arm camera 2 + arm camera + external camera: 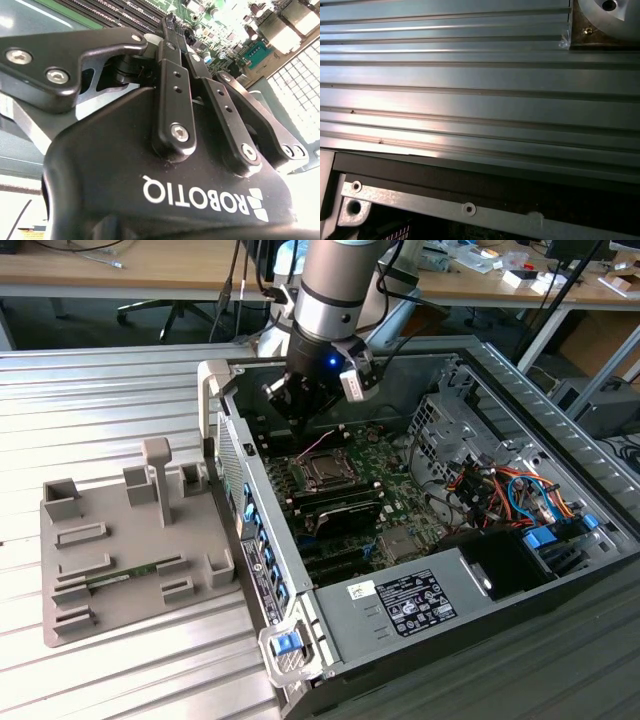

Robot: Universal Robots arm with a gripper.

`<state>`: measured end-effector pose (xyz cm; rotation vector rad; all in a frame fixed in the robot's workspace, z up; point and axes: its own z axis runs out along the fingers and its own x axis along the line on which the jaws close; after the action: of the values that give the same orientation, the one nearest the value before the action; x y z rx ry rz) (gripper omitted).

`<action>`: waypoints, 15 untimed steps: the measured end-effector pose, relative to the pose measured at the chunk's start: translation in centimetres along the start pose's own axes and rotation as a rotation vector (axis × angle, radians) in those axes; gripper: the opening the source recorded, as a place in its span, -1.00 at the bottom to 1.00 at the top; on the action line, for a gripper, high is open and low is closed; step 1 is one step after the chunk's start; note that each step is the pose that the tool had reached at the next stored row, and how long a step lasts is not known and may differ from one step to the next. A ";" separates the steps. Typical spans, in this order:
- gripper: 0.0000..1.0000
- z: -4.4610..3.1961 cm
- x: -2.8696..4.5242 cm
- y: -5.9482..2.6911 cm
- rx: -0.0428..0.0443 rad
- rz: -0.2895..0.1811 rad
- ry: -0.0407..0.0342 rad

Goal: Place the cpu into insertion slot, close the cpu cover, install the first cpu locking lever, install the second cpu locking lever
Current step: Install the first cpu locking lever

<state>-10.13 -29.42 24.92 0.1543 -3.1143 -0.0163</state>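
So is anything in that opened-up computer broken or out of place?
Nothing stands out. The computer case lies open on its side, the green motherboard sits flat, and the insertion slot looks square to the board. The tool hangs beside that slot. The cable bundle looks loose but unbroken.

In the exterior view, the black gripper (300, 410) at upper centre hides its own fingertips; the grey robot arm (335, 285) is cut by the top edge.

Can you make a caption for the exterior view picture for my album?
Robot gripper hovering beside the insertion slot inside an open computer case.
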 end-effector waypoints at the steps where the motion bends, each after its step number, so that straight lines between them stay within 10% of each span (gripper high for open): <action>1: -0.80 0.01 -0.02 0.00 0.0000 0.000 0.0000; 15: -0.80 0.10 -0.28 -0.03 -0.0001 0.000 -0.0001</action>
<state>-9.86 -29.42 24.82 0.1544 -3.1144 -0.0164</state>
